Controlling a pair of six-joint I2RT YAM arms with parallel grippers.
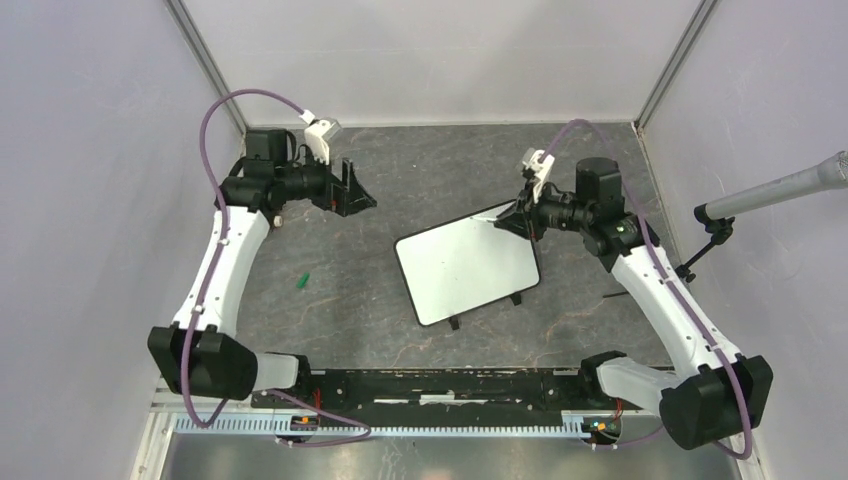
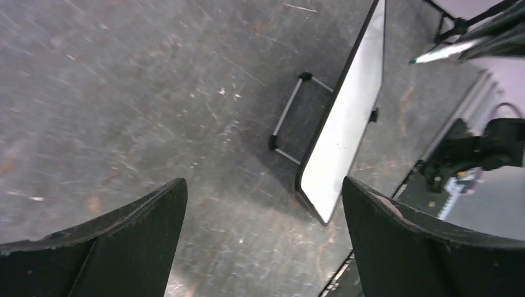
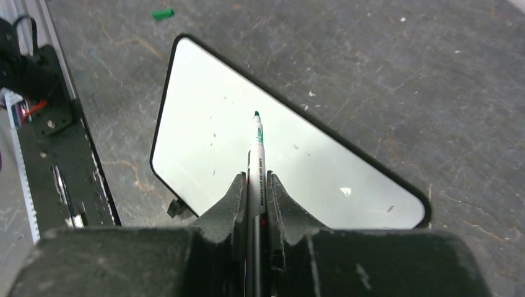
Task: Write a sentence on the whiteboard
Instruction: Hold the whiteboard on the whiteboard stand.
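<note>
The whiteboard point(image 1: 468, 268) stands tilted on its wire stand at mid-table, white with a thin black frame. It also shows in the left wrist view point(image 2: 347, 117) and the right wrist view point(image 3: 216, 142). Its surface is blank apart from small specks; no green sentence shows. My right gripper point(image 1: 515, 215) is at the board's far right corner, shut on a white marker point(image 3: 256, 167) whose green tip hovers over the board. The marker also shows in the left wrist view point(image 2: 442, 52). My left gripper point(image 1: 350, 195) is open and empty, well left of the board.
A green marker cap point(image 1: 302, 280) lies on the grey table left of the board, seen too in the right wrist view point(image 3: 163, 13). A microphone on a stand point(image 1: 775, 195) reaches in from the right wall. A black rail point(image 1: 440, 385) runs along the near edge.
</note>
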